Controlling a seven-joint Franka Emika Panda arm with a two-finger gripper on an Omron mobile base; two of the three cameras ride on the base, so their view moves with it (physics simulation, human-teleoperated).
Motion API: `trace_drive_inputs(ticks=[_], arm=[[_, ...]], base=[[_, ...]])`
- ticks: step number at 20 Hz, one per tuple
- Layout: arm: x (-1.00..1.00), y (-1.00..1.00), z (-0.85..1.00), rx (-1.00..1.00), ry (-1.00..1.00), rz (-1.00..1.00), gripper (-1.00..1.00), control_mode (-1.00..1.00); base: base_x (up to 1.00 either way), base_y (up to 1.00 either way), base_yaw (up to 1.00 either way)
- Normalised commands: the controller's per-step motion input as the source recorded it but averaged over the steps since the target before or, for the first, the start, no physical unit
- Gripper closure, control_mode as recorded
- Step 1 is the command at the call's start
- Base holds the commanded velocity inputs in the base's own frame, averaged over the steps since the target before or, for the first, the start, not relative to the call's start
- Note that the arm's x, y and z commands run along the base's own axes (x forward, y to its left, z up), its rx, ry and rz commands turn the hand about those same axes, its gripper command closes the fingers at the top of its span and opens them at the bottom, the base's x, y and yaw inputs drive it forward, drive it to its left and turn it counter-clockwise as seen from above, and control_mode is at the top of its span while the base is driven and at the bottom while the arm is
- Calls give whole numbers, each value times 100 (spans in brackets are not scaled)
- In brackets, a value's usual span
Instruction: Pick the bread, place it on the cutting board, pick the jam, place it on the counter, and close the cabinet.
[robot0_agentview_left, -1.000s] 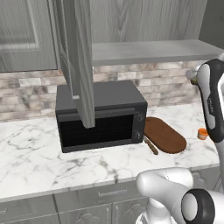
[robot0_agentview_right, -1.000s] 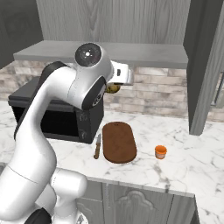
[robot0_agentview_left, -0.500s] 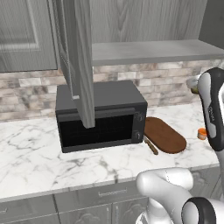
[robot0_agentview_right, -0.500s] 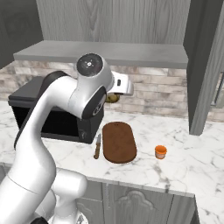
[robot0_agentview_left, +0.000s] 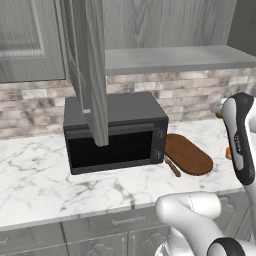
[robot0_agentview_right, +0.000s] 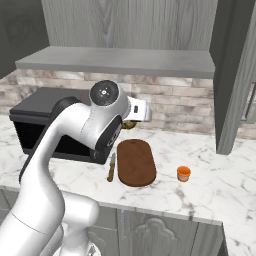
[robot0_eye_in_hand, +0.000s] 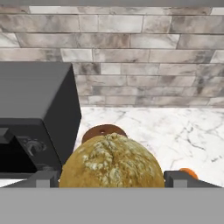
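Observation:
My gripper (robot0_eye_in_hand: 112, 180) is shut on the bread (robot0_eye_in_hand: 112, 162), a golden-brown lump wedged between both fingertips. In the right base view the gripper (robot0_agentview_right: 131, 123) hangs in the air above the far end of the cutting board (robot0_agentview_right: 135, 162), with the bread (robot0_agentview_right: 128, 124) showing under the white hand. The dark oval cutting board (robot0_agentview_left: 188, 154) lies on the marble counter (robot0_agentview_left: 45, 175), right of the microwave. The orange jam (robot0_agentview_right: 183, 173) stands on the counter to the board's right; its edge (robot0_eye_in_hand: 188, 172) peeks past one fingertip. The cabinet (robot0_agentview_right: 120, 59) is open, its shelf bare.
A black microwave (robot0_agentview_left: 117, 132) sits on the counter left of the board. One open cabinet door (robot0_agentview_left: 92, 65) hangs in front of the microwave, the other door (robot0_agentview_right: 235, 75) stands at the right. A brick backsplash (robot0_eye_in_hand: 131, 57) lies behind.
The gripper has come down from shelf height toward the counter with the bread in it. The board, jam and doors have not moved.

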Motion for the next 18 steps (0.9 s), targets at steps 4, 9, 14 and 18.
trace_drive_inputs(ticks=[4,9,14,18], arm=[[0,0,-29,0,0,0,100,-100],[0,0,-31,0,1,0,100,-100],[0,0,-20,0,5,0,100,-100],[0,-2,-19,0,7,0,100,-100]], base=[[0,0,0],[0,0,0],[0,0,0],[0,0,0]])
